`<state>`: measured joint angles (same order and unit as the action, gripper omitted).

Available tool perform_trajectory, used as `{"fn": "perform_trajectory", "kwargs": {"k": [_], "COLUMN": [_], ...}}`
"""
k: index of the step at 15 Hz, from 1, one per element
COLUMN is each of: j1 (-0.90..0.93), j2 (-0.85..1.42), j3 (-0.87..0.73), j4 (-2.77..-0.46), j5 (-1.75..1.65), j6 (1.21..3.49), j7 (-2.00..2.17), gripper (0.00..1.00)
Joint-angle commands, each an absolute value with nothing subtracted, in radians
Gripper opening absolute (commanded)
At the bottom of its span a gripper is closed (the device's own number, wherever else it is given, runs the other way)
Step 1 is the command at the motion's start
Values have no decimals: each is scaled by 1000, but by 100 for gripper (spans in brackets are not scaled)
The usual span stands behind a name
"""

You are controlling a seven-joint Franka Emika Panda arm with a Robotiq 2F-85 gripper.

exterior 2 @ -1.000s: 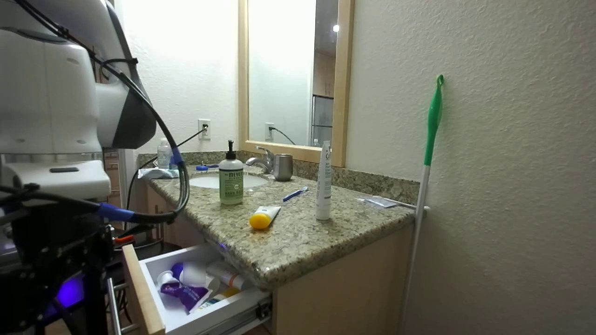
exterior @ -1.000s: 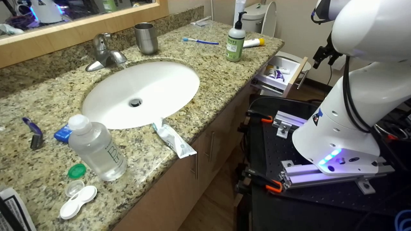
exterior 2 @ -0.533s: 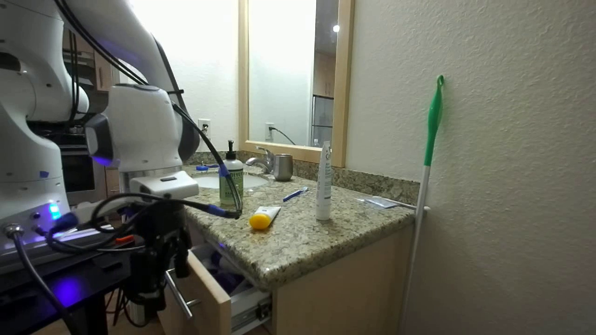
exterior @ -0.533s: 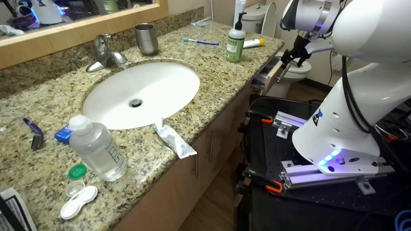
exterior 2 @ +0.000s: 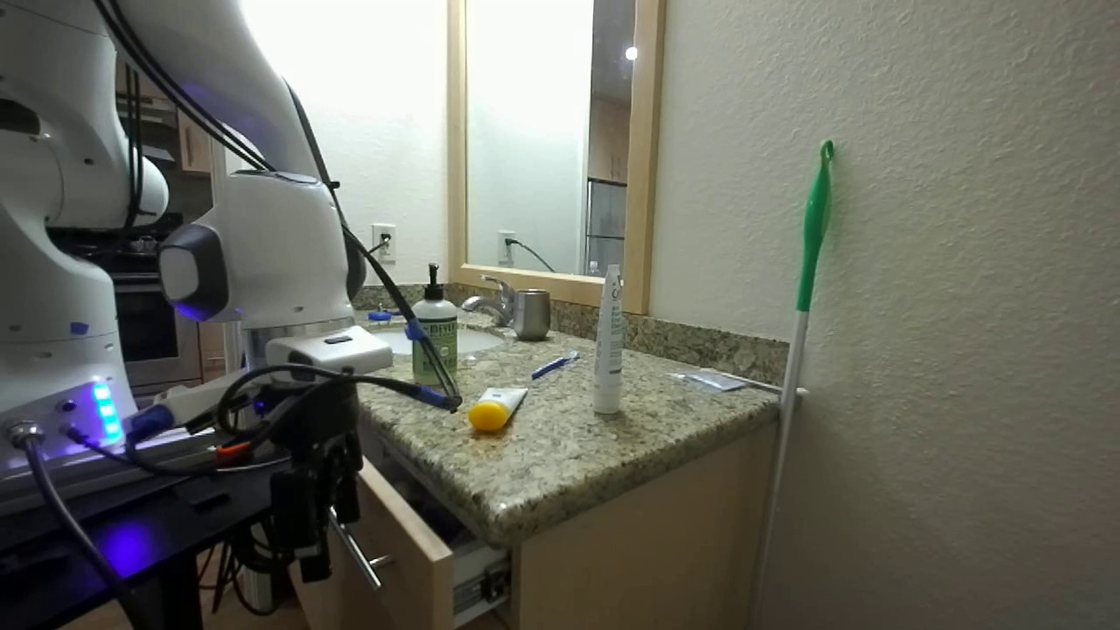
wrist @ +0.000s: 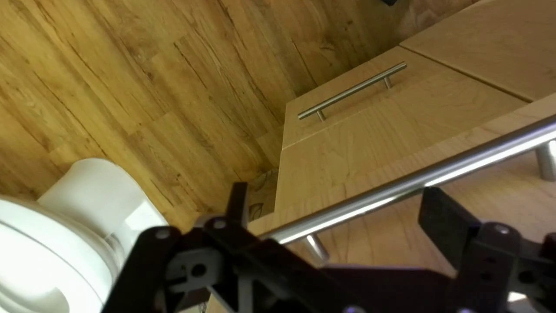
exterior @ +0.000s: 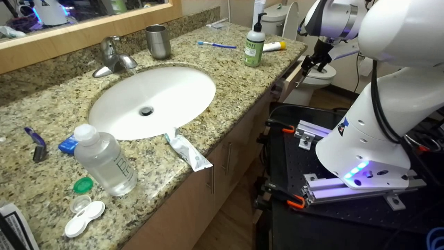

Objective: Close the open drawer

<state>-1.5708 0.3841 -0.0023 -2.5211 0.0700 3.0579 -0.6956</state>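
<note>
The drawer [exterior 2: 407, 553] has slid further in since the earlier frame; it juts partway out beneath the speckled countertop [exterior 2: 551, 455]; before it the gripper [wrist: 335, 191] holds its fingers [wrist: 447, 224] wide apart, the bar handle [wrist: 391, 191] seen between them; I cannot tell whether they touch.
</note>
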Motion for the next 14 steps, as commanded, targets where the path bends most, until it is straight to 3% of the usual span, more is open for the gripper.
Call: {"fn": "perform_trajectory", "kwargs": {"k": [1,6,10,14], "j1": [-1810,-2116,-2070,-2340], "j2": [360,496,422,306], "j3": [264,602,493,613], "j4": [-2572,-2516,-2599,-2682], "j5": [333,445,412,316], "j6": [3197,3288,3263,3201], "j7": [-969,-1021,-1027,-1166], "gripper": [100,100,100,100]}}
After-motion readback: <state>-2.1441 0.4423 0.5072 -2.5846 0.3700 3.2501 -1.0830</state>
